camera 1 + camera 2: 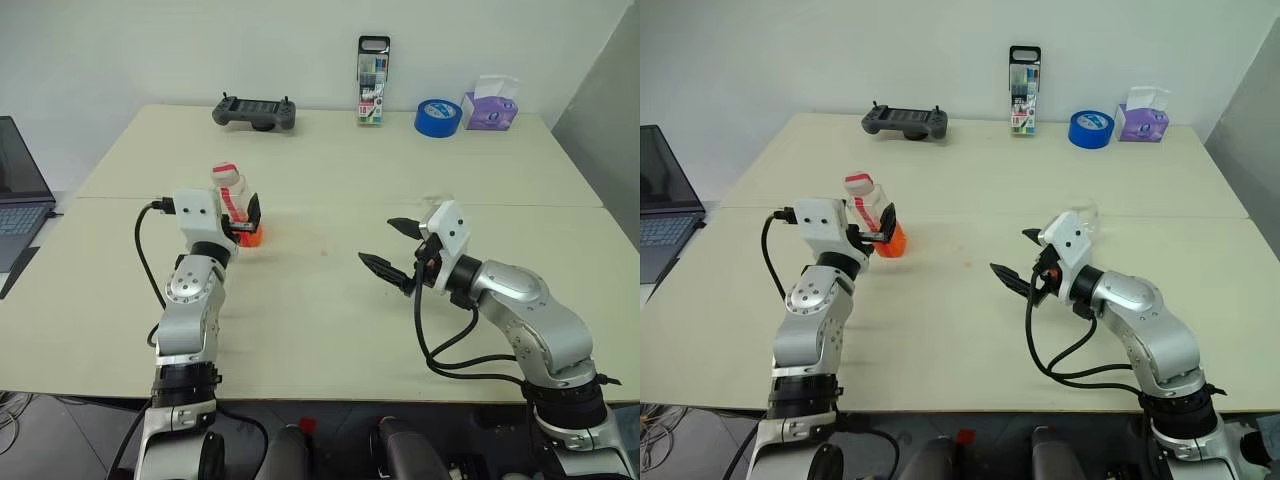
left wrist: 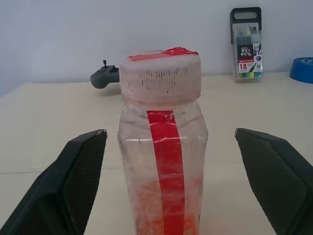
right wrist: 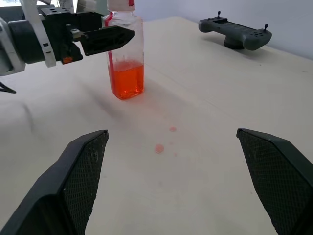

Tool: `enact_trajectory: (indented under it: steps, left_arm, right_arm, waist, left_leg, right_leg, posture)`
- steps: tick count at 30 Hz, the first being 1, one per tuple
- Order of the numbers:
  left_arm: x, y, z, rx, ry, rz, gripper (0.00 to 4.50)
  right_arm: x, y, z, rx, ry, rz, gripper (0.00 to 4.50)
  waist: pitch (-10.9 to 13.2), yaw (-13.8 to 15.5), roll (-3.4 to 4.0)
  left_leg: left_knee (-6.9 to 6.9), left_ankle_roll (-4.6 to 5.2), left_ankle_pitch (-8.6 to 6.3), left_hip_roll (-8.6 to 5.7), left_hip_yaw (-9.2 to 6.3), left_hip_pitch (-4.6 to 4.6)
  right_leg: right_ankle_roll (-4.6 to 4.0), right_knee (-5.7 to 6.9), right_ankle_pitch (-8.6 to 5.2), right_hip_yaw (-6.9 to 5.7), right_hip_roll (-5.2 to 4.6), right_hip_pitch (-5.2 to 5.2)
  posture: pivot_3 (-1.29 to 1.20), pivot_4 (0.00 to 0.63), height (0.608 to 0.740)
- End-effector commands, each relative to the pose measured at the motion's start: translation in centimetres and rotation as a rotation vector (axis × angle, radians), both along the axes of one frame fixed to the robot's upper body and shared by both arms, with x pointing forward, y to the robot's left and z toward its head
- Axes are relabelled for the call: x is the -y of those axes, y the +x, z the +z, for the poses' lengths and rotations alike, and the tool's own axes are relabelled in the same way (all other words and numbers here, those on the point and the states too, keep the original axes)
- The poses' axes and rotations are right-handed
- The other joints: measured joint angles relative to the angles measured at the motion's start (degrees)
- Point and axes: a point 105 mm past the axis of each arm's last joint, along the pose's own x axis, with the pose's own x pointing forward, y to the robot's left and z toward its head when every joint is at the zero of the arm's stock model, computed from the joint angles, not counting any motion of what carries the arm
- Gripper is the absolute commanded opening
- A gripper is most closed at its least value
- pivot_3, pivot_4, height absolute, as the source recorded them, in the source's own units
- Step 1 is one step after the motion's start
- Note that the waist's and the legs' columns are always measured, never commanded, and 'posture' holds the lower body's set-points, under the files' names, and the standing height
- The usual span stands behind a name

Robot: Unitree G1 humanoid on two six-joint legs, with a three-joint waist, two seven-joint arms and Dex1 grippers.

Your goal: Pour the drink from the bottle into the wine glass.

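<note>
The bottle (image 1: 229, 190) stands upright on the table at the left, a clear plastic one with a red strip and a red-taped cap. The orange drink (image 3: 127, 78) fills its lower part. My left gripper (image 2: 169, 130) is open, one finger on each side of the bottle, with a gap showing on both sides. My right gripper (image 1: 377, 240) is open and empty at mid-table, pointing left towards the bottle. A faint clear rim, which I take for the wine glass (image 1: 1088, 212), shows just behind my right wrist; the rest of it is hidden.
At the far edge lie a dark game controller (image 1: 254, 111), a case of markers (image 1: 373, 80), a blue tape roll (image 1: 437, 117) and a purple tissue box (image 1: 490, 103). A laptop (image 1: 20, 190) sits far left. Small orange drops (image 3: 159, 148) mark the table between the grippers.
</note>
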Motion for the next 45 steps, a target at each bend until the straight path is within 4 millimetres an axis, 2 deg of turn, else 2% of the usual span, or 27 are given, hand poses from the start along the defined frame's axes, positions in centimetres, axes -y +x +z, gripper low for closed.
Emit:
enact_trajectory:
  steps: [1,10,13,16,18,20,23,25,28,30,35,40,45]
  left_arm:
    - [-0.4,0.7,1.5,0.065,0.029,0.009,4.48]
    - [0.4,2.6,0.8,0.062,0.03,-0.045,4.48]
    - [0.5,2.6,0.8,0.078,0.02,-0.055,3.92]
    - [0.5,2.6,0.7,0.078,0.023,-0.051,3.04]
    - [0.4,2.7,0.6,0.08,0.032,-0.04,2.3]
    - [0.2,2.8,0.8,0.09,0.036,-0.03,1.82]
    - [1.2,3.0,2.0,0.127,0.042,-0.052,1.79]
    - [3.1,2.7,3.0,0.162,0.063,-0.12,1.79]
    - [7.2,0.7,3.3,0.184,0.077,-0.266,1.79]
    - [8.4,-0.4,3.2,0.179,0.073,-0.309,1.79]
    - [11.7,-3.9,3.5,0.167,0.076,-0.472,1.79]
    - [13.9,-5.7,3.2,0.114,0.089,-0.642,1.79]
    - [15.4,-6.6,2.7,0.065,0.096,-0.782,1.79]
  right_arm:
    - [-0.5,-0.3,1.3,0.053,0.017,0.025,4.48]
    - [-0.8,-0.7,1.0,0.04,0.022,0.027,4.48]
    - [-1.2,-1.3,0.5,0.021,0.025,0.043,4.5]
    - [-1.4,-1.6,0.3,0.013,0.027,0.041,4.5]
    - [-1.3,-1.6,0.4,0.017,0.031,0.028,4.5]
    - [-1.2,-1.5,0.6,0.023,0.034,0.017,4.5]
    - [-0.4,-1.8,2.2,0.039,0.056,-0.012,4.5]
    - [-0.1,-2.5,3.9,0.061,0.077,-0.02,4.5]
    - [-0.4,-3.4,5.5,0.065,0.071,-0.027,4.5]
    - [-1.0,-3.6,6.2,0.063,0.075,-0.023,4.5]
    - [-1.8,-2.5,8.3,0.05,0.168,-0.102,4.5]
    - [-1.2,-1.6,8.1,0.032,0.172,-0.214,4.5]
    - [-1.8,-2.5,7.1,-0.01,0.201,-0.18,4.5]
  waist:
    - [0.0,0.0,0.0]
    - [0.0,0.0,0.0]
    - [0.0,0.0,0.0]
    - [0.0,0.0,0.0]
    - [0.0,0.0,0.0]
    - [0.0,0.0,0.0]
    - [0.01,0.0,-0.01]
    - [0.01,0.01,-0.01]
    - [0.01,0.01,-0.02]
    - [0.01,0.0,-0.02]
    - [0.04,-0.47,0.02]
    - [0.05,-0.04,0.04]
    - [0.05,-0.21,0.05]
  left_leg:
    - [0.0,0.0,0.0,0.0,0.0,0.0]
    - [0.0,0.0,0.0,-0.03,0.0,-0.01]
    - [-0.02,0.0,0.0,-0.02,-0.03,-0.01]
    - [-0.03,0.0,0.0,-0.01,-0.06,-0.02]
    - [-0.01,-0.01,0.0,-0.02,-0.05,-0.01]
    - [0.01,-0.01,0.0,-0.02,-0.04,-0.01]
    - [0.02,-0.01,0.0,-0.03,-0.05,-0.01]
    - [0.03,-0.01,0.0,-0.03,-0.06,-0.04]
    - [0.02,-0.01,0.0,-0.05,-0.08,-0.12]
    - [-0.01,-0.03,-0.01,-0.06,-0.06,-0.13]
    - [-0.04,-0.06,-0.03,0.02,-0.02,-0.12]
    - [0.0,-0.06,-0.02,0.01,-0.11,-0.14]
    - [0.02,-0.05,-0.02,-0.05,0.04,-0.09]
  right_leg:
    - [0.0,0.0,0.0,0.0,0.0,0.0]
    - [-0.07,-0.01,0.05,0.0,-0.03,-0.01]
    - [-0.07,-0.01,0.06,-0.02,-0.14,-0.02]
    - [-0.07,0.0,0.06,-0.04,-0.15,-0.02]
    - [-0.07,0.03,0.06,-0.03,-0.15,-0.03]
    - [-0.06,0.03,0.06,-0.02,-0.15,-0.03]
    - [-0.02,0.04,0.04,-0.03,-0.15,-0.02]
    - [-0.06,0.05,0.06,-0.04,-0.15,-0.03]
    - [-0.06,0.0,0.07,-0.06,-0.2,-0.05]
    - [-0.05,-0.03,0.07,-0.03,-0.27,-0.05]
    - [-0.05,0.15,0.06,0.09,-0.24,-0.2]
    - [-0.04,0.19,0.04,-0.01,-0.12,-0.15]
    - [0.13,0.13,-0.05,0.08,0.02,-0.13]
  posture:
    - [0.0,0.15,0.74]
    - [0.0,0.15,0.74]
    - [0.0,0.15,0.74]
    - [0.0,0.15,0.74]
    - [0.0,0.15,0.74]
    - [0.0,0.15,0.74]
    - [0.0,0.15,0.74]
    - [0.0,0.15,0.74]
    - [0.0,0.15,0.74]
    - [0.0,0.15,0.74]
    - [0.0,0.15,0.74]
    - [0.0,0.15,0.74]
    - [0.0,0.15,0.74]
